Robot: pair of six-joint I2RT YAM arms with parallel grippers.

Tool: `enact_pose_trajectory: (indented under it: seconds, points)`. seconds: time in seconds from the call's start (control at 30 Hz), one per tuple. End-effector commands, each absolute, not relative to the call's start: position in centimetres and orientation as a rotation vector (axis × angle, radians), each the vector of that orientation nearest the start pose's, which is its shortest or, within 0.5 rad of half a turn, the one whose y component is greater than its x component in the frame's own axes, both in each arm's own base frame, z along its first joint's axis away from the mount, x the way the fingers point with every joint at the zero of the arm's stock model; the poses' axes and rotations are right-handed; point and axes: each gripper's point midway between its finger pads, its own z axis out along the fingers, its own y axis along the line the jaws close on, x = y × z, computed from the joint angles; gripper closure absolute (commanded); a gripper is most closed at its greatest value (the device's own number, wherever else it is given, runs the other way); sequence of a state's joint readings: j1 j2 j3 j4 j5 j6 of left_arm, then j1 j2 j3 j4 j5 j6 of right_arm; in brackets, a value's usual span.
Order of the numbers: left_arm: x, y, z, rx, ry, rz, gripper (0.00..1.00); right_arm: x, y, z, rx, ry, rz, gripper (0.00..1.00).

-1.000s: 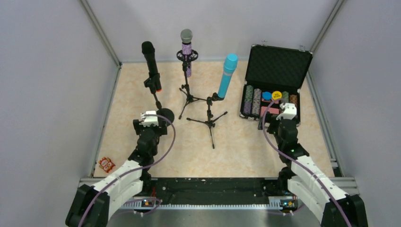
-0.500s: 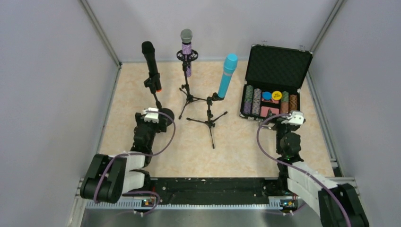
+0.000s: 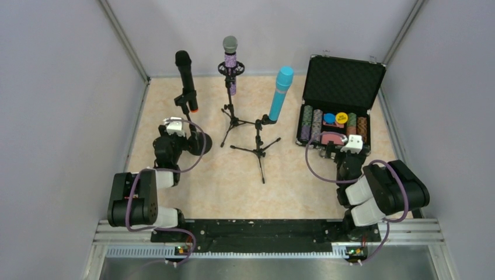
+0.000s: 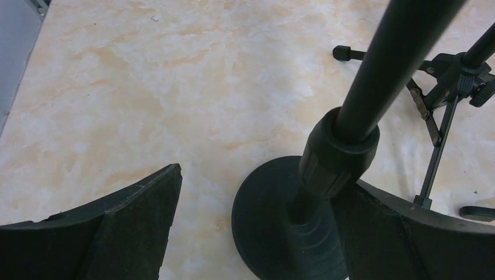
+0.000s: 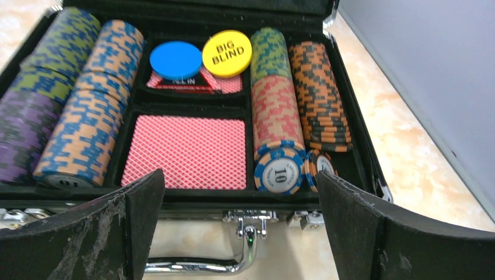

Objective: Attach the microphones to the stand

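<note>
The black microphone (image 3: 185, 79) with an orange end ring stands clipped in a round-base stand (image 3: 201, 142). The purple glitter microphone (image 3: 230, 61) and the cyan microphone (image 3: 280, 93) each sit in a tripod stand (image 3: 258, 146). My left gripper (image 3: 173, 129) is open and low beside the round base. In the left wrist view (image 4: 262, 181) the stand's pole (image 4: 373, 99) and base (image 4: 268, 221) lie close against the right finger, with no grip on them. My right gripper (image 3: 345, 144) is open and empty in front of the poker case, as the right wrist view (image 5: 239, 175) shows.
An open black poker-chip case (image 3: 343, 81) stands at the back right, with chip rows, cards and a chrome handle (image 5: 192, 265) facing my right gripper. Tripod legs (image 4: 435, 116) spread across the middle floor. Grey walls close in left, right and back.
Both arms have reached farther out from their bases. The left gripper has shifted toward the back and farther along the round-base stand. The right gripper has dropped low in front of the case.
</note>
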State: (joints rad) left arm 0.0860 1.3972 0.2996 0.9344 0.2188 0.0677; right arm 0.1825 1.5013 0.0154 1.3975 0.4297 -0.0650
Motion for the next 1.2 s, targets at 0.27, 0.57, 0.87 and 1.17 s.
enact_pose_trajectory:
  seconds: [0.27, 0.57, 0.87, 1.17]
  points:
    - [37.2, -1.9, 11.9, 0.243, 1.664, -0.152, 0.03, 33.9, -1.4, 11.9, 0.147, 1.501, -0.215, 0.01]
    - [37.0, -2.1, 12.7, 0.261, 1.631, -0.148, 0.05, 33.9, -1.5, 11.9, 0.147, 1.501, -0.216, 0.01]
    - [37.0, -1.2, 12.4, 0.194, 1.587, -0.116, 0.02, 33.9, -1.5, 12.0, 0.147, 1.501, -0.216, 0.01]
    - [38.4, 0.4, 10.7, 0.091, 1.687, -0.081, 0.01, 33.9, -1.5, 12.0, 0.148, 1.5, -0.217, 0.01]
